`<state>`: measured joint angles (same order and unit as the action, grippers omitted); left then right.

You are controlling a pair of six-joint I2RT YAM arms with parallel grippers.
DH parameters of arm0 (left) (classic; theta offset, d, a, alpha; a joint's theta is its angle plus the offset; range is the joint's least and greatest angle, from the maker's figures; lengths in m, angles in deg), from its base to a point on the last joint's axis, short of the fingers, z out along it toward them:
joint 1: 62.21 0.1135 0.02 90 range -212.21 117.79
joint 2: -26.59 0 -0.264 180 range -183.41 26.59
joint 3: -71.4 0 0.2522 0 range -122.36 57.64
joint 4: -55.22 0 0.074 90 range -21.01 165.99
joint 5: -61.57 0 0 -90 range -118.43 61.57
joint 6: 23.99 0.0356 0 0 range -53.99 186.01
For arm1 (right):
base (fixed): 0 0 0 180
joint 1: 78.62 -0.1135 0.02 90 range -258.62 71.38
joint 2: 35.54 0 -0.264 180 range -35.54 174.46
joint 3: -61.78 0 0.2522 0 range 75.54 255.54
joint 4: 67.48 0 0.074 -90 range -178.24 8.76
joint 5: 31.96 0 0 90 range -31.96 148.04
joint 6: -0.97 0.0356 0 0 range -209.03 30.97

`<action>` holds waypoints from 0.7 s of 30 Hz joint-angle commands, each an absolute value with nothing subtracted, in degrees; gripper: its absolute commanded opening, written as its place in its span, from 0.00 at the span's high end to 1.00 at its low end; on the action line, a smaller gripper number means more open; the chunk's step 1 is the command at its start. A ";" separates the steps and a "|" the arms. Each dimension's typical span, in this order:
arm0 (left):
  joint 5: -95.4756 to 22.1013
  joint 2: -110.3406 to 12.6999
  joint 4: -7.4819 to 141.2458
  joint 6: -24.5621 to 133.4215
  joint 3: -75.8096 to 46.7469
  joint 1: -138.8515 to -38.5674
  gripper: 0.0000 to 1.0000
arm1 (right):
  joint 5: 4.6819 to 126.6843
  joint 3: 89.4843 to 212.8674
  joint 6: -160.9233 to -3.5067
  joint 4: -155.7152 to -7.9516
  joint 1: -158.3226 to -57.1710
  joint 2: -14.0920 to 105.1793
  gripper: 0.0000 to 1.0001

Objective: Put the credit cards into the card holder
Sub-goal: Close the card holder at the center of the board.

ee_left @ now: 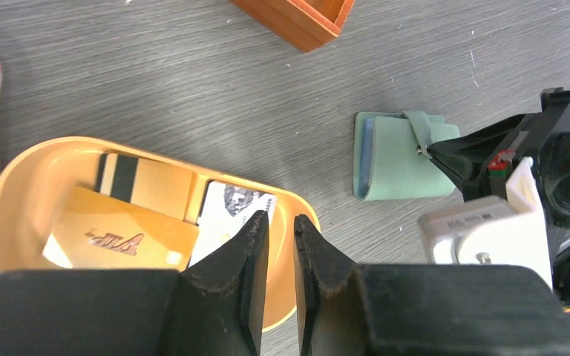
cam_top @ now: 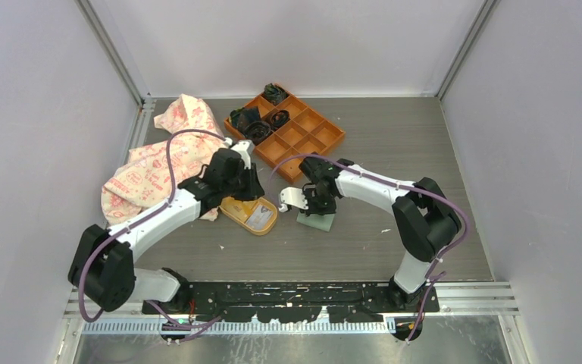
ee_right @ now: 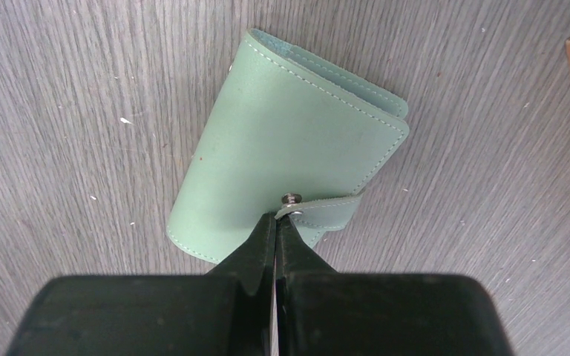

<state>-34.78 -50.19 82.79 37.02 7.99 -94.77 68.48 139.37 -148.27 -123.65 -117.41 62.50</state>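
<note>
Hovering — left gripper point(ee_left: 282, 222) over dish point(ee_left: 67, 140) rim | right gripper point(ee_right: 276, 216) at card holder point(ee_right: 289, 141) tab

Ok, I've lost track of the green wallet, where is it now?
In the top view the wallet lies folded on the table, just right of the yellow dish, with the right pincer at its snap tab.

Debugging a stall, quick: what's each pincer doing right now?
Left pincer: slightly open, empty, over the yellow dish.
Right pincer: shut, tips at the tab of the card holder.
</note>
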 commanded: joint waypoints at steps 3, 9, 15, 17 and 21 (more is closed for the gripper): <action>-32.18 -42.39 85.59 38.86 9.82 -94.29 0.80 | 69.11 142.69 -148.18 -132.15 -116.63 67.12 0.98; -33.66 -35.62 85.58 37.13 13.73 -94.28 0.80 | 69.57 146.22 -149.67 -134.80 -116.49 68.45 0.97; -35.10 -30.20 85.37 35.51 17.56 -94.24 0.80 | 71.53 149.46 -148.86 -136.05 -116.15 68.62 0.85; -36.06 -28.63 85.00 34.90 18.63 -94.28 0.79 | 72.63 150.01 -147.99 -136.02 -114.76 67.52 0.77; -39.26 -25.37 81.39 32.96 21.81 -94.22 0.79 | 78.18 151.22 -146.95 -137.03 -109.14 63.01 0.66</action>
<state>-35.52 -28.79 86.24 35.18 19.73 -94.44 72.41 148.23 -148.25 -134.62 -114.08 68.34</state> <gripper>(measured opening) 0.204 0.303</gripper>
